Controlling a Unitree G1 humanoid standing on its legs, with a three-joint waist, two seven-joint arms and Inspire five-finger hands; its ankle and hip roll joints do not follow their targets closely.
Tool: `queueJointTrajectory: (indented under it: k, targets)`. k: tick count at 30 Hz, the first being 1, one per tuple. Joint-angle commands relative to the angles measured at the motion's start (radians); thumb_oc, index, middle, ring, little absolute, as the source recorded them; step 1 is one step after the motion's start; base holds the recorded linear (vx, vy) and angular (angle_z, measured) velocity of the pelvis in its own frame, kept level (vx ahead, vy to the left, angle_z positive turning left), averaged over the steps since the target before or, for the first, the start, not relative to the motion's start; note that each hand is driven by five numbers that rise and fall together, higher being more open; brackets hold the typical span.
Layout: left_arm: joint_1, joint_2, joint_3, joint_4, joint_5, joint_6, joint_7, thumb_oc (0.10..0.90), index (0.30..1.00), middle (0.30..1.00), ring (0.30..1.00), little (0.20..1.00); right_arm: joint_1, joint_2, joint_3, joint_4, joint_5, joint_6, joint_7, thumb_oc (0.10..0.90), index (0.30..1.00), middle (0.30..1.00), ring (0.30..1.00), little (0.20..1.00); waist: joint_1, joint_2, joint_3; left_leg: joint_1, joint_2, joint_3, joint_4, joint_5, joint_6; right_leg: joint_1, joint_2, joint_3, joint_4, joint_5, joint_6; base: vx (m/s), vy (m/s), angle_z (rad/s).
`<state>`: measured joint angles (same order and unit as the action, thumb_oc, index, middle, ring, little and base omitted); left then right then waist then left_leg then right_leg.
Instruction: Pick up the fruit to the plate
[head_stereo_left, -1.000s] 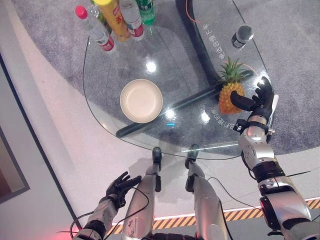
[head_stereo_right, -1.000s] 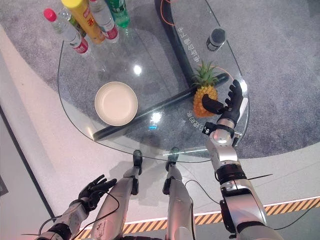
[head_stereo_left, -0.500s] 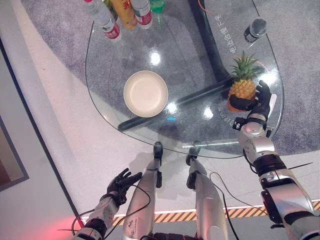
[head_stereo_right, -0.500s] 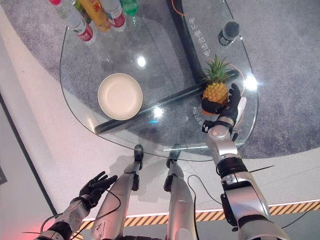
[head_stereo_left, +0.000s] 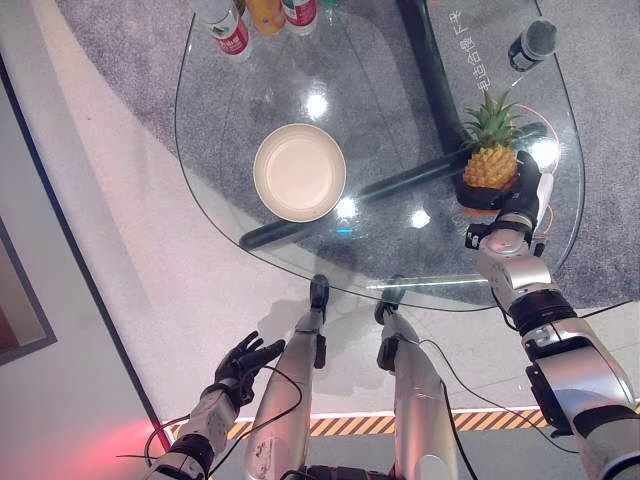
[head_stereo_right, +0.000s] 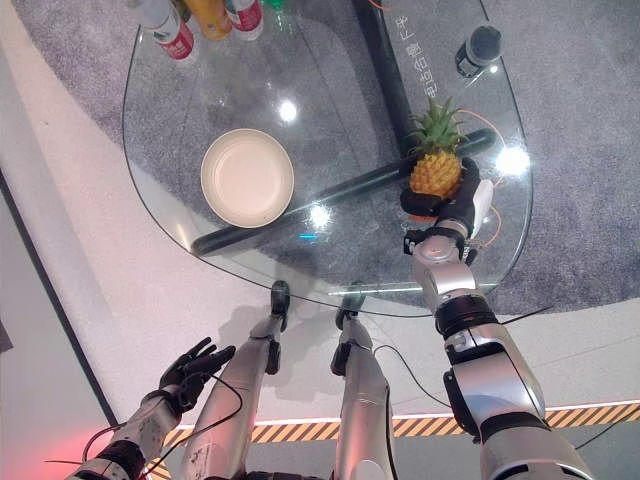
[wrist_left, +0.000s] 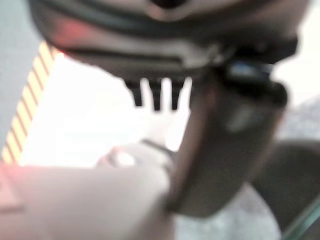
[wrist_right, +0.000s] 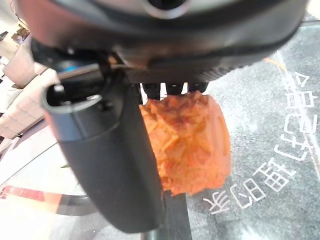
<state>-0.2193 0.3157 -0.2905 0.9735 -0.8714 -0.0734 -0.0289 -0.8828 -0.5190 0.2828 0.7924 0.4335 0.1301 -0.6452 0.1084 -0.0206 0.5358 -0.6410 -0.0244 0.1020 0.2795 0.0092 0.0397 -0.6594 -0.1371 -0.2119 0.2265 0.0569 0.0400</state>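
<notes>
A small pineapple (head_stereo_left: 491, 162) with a green crown stands upright at the right side of the round glass table (head_stereo_left: 215, 120). My right hand (head_stereo_left: 508, 197) is at its base, thumb curled across the near side and fingers behind it. Close up, the orange body (wrist_right: 192, 142) lies against the palm, beside the thumb (wrist_right: 117, 165). The cream plate (head_stereo_left: 299, 172), with nothing on it, sits mid-table well to the pineapple's left. My left hand (head_stereo_left: 243, 360) hangs low beside the table's near edge, fingers spread and holding nothing.
Several bottles (head_stereo_left: 232, 32) cluster at the table's far left rim. A dark cylinder (head_stereo_left: 531, 42) stands at the far right. A dark bar (head_stereo_left: 400, 185) runs under the glass between the plate and the pineapple.
My right hand has moved in from beside the pineapple and curled round its base. The camera has shifted. My left hand stays low.
</notes>
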Motion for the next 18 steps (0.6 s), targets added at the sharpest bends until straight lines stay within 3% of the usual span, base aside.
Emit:
queueJointTrajectory:
  k: [1,6,11,12,13,14,18]
  targets:
    - [0.062,0.001,-0.02,-0.006,-0.021,-0.008,0.002,0.8,0.9,0.9,0.9,0.9,-0.02,-0.109,0.038,0.024,0.031,0.025,-0.023,0.8,0.9,0.9,0.9,0.9,0.031,0.043,-0.016,-0.021,-0.058,-0.016,0.041,-0.043,-0.013,-0.011,0.052,-0.009,0.093,-0.02,0.018,0.0,0.0,0.0]
    - [0.066,0.006,-0.027,-0.018,-0.028,-0.01,-0.011,0.8,0.9,0.9,0.9,0.9,-0.031,-0.1,0.035,0.069,0.107,0.081,-0.027,0.8,0.9,0.9,0.9,0.9,0.039,0.048,-0.016,-0.038,-0.061,-0.024,0.045,-0.041,-0.012,-0.03,0.05,-0.01,0.1,-0.017,0.017,0.0,0.0,0.0]
    - [0.068,0.007,-0.027,-0.028,-0.032,-0.01,-0.013,0.8,0.9,0.9,0.9,0.9,-0.036,-0.094,0.04,0.096,0.17,0.129,0.038,0.8,0.9,0.9,0.9,0.9,0.041,0.047,-0.016,-0.041,-0.064,-0.028,0.039,-0.037,-0.011,-0.032,0.055,-0.009,0.092,-0.015,0.015,0.0,0.0,0.0]
    - [0.068,0.009,-0.026,-0.029,-0.034,-0.011,-0.016,0.8,0.9,0.9,0.9,0.9,-0.038,-0.095,0.042,0.099,0.182,0.139,0.053,0.715,0.827,0.827,0.827,0.815,0.042,0.047,-0.016,-0.041,-0.065,-0.028,0.037,-0.036,-0.012,-0.032,0.056,-0.009,0.09,-0.015,0.014,0.0,0.0,0.0]
    - [0.068,0.01,-0.026,-0.027,-0.034,-0.015,-0.019,0.8,0.9,0.9,0.9,0.9,-0.042,-0.094,0.045,0.105,0.188,0.148,0.067,0.174,0.364,0.364,0.364,0.274,0.043,0.047,-0.016,-0.043,-0.064,-0.029,0.037,-0.035,-0.013,-0.033,0.055,-0.009,0.09,-0.015,0.014,0.0,0.0,0.0]
    - [0.067,0.011,-0.024,-0.027,-0.033,-0.015,-0.022,0.8,0.9,0.9,0.9,0.9,-0.043,-0.092,0.047,0.106,0.189,0.154,0.077,0.1,0.3,0.3,0.3,0.2,0.044,0.046,-0.016,-0.044,-0.064,-0.03,0.037,-0.034,-0.013,-0.034,0.055,-0.01,0.09,-0.015,0.014,0.0,0.0,0.0]
    - [0.065,0.016,-0.02,-0.027,-0.026,-0.014,-0.027,0.8,0.9,0.9,0.9,0.9,-0.053,-0.089,0.058,0.112,0.197,0.166,0.11,0.1,0.3,0.3,0.3,0.2,0.047,0.041,-0.016,-0.043,-0.063,-0.032,0.036,-0.033,-0.016,-0.031,0.055,-0.012,0.087,-0.014,0.013,0.0,0.0,0.0]
